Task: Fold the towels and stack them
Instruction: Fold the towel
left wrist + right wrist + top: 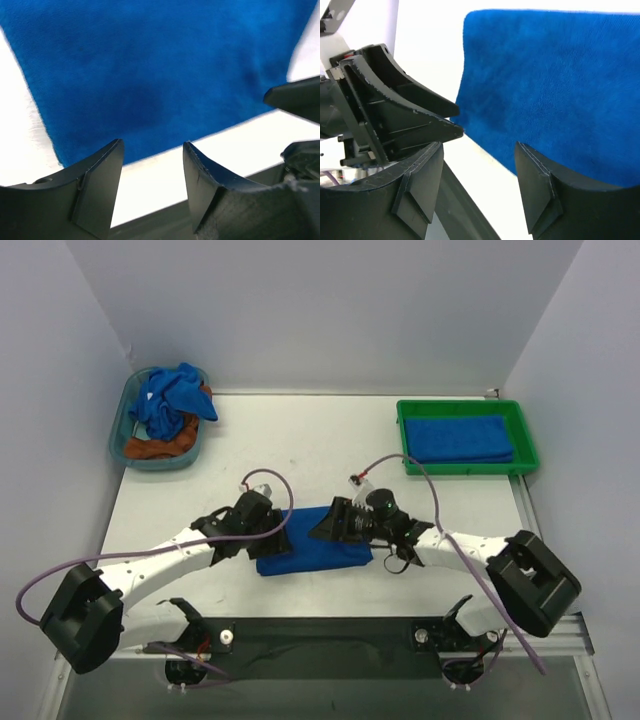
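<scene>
We see one folded blue towel on the table near its front edge, between the arms. The left end effector and right end effector are open above it, gripping nothing; the right perhaps brushes the cloth. Another towel lies in the green tray.

A green tray sits well beyond the right gripper. A bluish bin holding an orange-brown cloth sits well beyond the left gripper, to its left.
</scene>
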Controlling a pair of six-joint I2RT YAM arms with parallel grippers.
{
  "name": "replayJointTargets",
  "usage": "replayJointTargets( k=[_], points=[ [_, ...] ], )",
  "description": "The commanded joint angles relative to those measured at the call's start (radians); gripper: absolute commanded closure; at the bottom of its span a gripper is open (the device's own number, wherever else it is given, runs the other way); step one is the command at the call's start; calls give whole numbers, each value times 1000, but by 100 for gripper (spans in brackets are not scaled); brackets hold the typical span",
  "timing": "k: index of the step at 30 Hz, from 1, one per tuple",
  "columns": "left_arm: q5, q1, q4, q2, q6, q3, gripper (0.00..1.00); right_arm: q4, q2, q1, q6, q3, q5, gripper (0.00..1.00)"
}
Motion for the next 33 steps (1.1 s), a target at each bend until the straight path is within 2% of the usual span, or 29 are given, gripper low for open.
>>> replayJointTargets(
  k=[1,7,12,14,20,25,28,33],
  points=[
    [-44,2,74,39,-70,-62,40,344,103,17,131,-101,34,41],
    [-27,36,148,91,-139,-194,46,715,223,-5,250,-356,163,41],
    [0,105,159,33,-162,-262,49,1036,311,-95,336,-580,287,41],
    [13,143,159,5,-165,-296,50,1149,351,-131,340,-609,306,41],
    [40,174,156,-25,-153,-314,51,1148,349,-149,284,-562,235,41],
    [17,174,119,-45,-122,-279,51,1085,257,-219,232,-557,206,40],
    [2,175,99,-58,-113,-270,51,960,174,-256,180,-548,208,39],
    [10,175,70,-73,-92,-233,48,658,13,-266,52,-412,171,38]
  ],
)
